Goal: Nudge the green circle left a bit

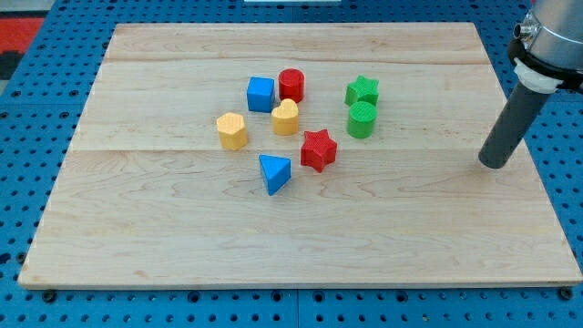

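In the camera view, a pale wooden worktop point(182, 237) carries eight small blocks bunched a little above its middle. The green circle point(362, 119), a short upright cylinder, stands at the view's right edge of that bunch, with the green star point(362, 90) just above it, so close that I cannot tell whether the two touch. To the view's left of the circle, with a gap between, sit the red star point(318, 149), lower down, and the yellow heart point(285, 117), roughly level with the circle. Further left are the red cylinder point(291, 85), the blue cube point(260, 94), the yellow hexagonal block point(232, 130) and the blue triangle point(274, 172).

My tip point(496, 162) rests on the wood well apart from every block, out toward the view's right and somewhat lower than the green circle. There is no hand on this arm to be apart or together (only the plain dark rod), so nothing is clamped on anything.

Judging from this layout, the tip is on the correct side for a leftward push but sits below the circle's line. If it meets the circle low and off-centre, the circle would likely skid up into the green star and shove it along. A push that runs too long could drive the circle into the yellow heart or the red star, disturbing the cluster. Passing too high would likely catch the green star instead.
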`<control>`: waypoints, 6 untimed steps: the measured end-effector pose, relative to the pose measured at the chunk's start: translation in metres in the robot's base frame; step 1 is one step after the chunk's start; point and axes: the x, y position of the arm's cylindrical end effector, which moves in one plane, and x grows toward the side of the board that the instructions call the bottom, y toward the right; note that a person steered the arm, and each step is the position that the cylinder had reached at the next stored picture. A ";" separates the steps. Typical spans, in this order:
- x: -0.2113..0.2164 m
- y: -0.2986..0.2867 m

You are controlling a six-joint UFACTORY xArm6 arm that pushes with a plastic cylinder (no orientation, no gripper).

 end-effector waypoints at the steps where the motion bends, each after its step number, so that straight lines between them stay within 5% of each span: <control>1: 0.000 0.004; 4: -0.050 -0.126; 6: -0.040 -0.142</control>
